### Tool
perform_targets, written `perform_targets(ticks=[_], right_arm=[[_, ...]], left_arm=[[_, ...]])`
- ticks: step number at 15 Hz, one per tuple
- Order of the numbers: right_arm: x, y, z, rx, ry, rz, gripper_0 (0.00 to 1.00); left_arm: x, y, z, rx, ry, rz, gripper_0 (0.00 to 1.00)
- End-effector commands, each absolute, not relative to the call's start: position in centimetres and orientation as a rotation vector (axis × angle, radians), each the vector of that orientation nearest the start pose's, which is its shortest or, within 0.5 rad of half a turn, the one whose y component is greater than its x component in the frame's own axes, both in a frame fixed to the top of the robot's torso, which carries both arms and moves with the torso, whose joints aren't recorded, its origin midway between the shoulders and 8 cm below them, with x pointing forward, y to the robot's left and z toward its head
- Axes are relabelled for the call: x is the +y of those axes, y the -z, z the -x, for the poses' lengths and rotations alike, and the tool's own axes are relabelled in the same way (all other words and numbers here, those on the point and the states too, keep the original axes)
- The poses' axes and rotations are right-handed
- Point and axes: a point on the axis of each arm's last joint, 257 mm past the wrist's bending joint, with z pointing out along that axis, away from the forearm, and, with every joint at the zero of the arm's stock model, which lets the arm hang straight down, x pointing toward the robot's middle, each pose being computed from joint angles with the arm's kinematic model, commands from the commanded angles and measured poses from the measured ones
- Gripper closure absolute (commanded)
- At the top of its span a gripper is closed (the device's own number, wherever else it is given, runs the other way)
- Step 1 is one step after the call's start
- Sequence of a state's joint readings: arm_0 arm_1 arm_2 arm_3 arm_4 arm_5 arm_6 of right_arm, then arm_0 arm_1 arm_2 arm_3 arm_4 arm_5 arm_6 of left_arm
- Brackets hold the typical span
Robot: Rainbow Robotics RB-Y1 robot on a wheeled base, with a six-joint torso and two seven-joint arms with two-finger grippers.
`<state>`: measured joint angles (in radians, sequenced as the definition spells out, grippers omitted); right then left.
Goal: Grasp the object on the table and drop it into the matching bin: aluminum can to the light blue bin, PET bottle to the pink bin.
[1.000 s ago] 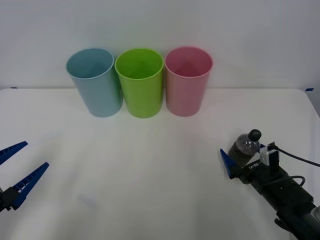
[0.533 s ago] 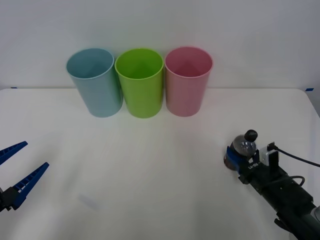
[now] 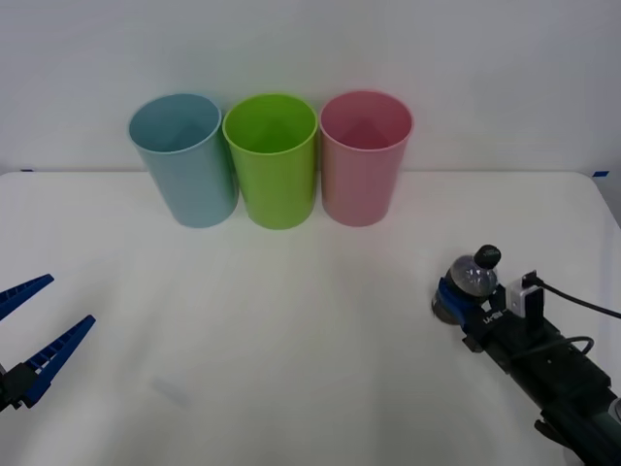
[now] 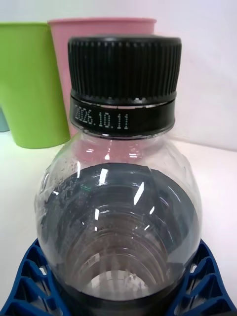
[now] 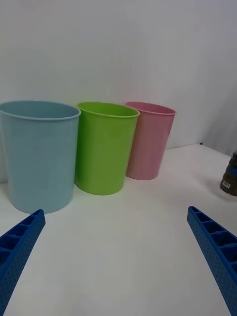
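In the front view we note that the right gripper (image 3: 456, 300) is largely masked by the PET bottle (image 3: 469, 283) it carries and by its own black wrist; only blue finger edges show around the bottle's middle, and the arm is cut off at the lower right corner. The fingers are closed around the bottle's middle, and the black cap (image 3: 487, 255) tilts up and away from the robot. The bottle sits at the right side of the table (image 3: 291, 320), well apart from the pink bin (image 3: 364, 160). The left gripper (image 3: 34, 325) is cropped by the left edge, its two blue fingers spread wide and holding nothing. Three bins stand in a row at the table's far edge against a plain white wall: the light blue bin (image 3: 184, 160), the green bin (image 3: 272, 163) and the pink bin, each just beside the next. In the right wrist view we find the bottle very close to the lens, hiding most of the scene; blue ribbed fingers (image 4: 34, 281) press against both sides of its body, and its base is cut off. The cap band carries a printed date. In the left wrist view the left fingers (image 5: 19, 247) sit at the two corners, far apart, above bare white tabletop, and the bottle is cropped at the frame edge.
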<state>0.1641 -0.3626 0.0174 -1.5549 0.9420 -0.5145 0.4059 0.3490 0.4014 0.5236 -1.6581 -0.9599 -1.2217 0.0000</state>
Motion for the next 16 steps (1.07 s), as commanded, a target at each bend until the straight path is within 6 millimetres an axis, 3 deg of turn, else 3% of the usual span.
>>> perform_targets(ticks=[1, 7, 16], right_arm=[[-22.2, 23.9, -46.5, 1.506, -0.279, 0.45, 1.0], [-20.7, 20.0, -46.3, 1.431, -0.297, 0.495, 1.0], [-17.6, 13.6, -44.7, 1.376, -0.479, 0.503, 1.0]], left_arm=[[33.0, 16.9, -34.2, 1.441, 0.567, -0.465, 0.0], [33.0, 16.9, -34.2, 1.441, 0.567, -0.465, 0.0], [33.0, 16.9, -34.2, 1.441, 0.567, -0.465, 0.0]])
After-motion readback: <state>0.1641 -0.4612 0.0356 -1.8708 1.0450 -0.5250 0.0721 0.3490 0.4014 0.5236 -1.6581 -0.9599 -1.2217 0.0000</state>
